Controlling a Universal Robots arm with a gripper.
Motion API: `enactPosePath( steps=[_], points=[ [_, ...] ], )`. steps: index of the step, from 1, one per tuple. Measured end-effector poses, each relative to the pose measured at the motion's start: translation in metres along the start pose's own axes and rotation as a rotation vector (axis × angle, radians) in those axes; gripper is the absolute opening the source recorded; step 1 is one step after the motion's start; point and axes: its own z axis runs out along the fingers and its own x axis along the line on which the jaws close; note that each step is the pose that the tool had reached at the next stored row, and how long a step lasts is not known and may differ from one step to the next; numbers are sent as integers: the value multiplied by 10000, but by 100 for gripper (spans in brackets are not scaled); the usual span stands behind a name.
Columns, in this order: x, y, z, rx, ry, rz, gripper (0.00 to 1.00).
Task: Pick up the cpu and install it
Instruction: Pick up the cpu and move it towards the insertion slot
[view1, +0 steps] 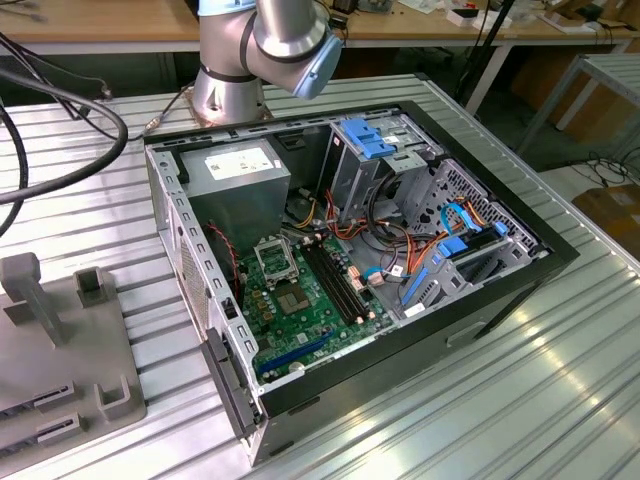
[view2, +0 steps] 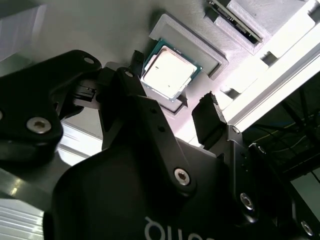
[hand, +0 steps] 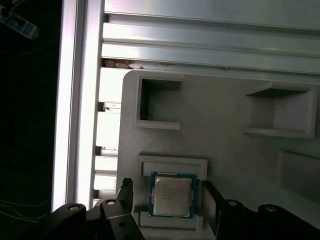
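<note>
The cpu (hand: 172, 196) is a small square chip with a silver-grey metal top, lying flat in a shallow recess of a pale grey holder (hand: 225, 150). In both wrist views my gripper (hand: 168, 198) straddles it, open, with one black fingertip (hand: 126, 194) on each side and a small gap to the chip's edges. The second wrist view shows the same cpu (view2: 170, 72) between the fingers (view2: 210, 117) of the gripper (view2: 172, 91). In the exterior view, the open computer case (view1: 500, 290) holds the green motherboard (view1: 300, 300) with its empty silver socket frame (view1: 273, 258).
The holder has other raised pockets (hand: 157, 105) and sits on a ribbed aluminium table (hand: 200, 45). In the exterior view, the arm's base (view1: 230, 80) stands behind the case, cables (view1: 60, 150) lie at the left and a grey fixture (view1: 60, 340) sits at the front left.
</note>
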Motion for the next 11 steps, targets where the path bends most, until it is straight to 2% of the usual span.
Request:
enactPosePath(
  steps=[1,11],
  points=[
    [0,1,2,67,4,1,66],
    [-2,15,38,73,3,1,66]
  ],
)
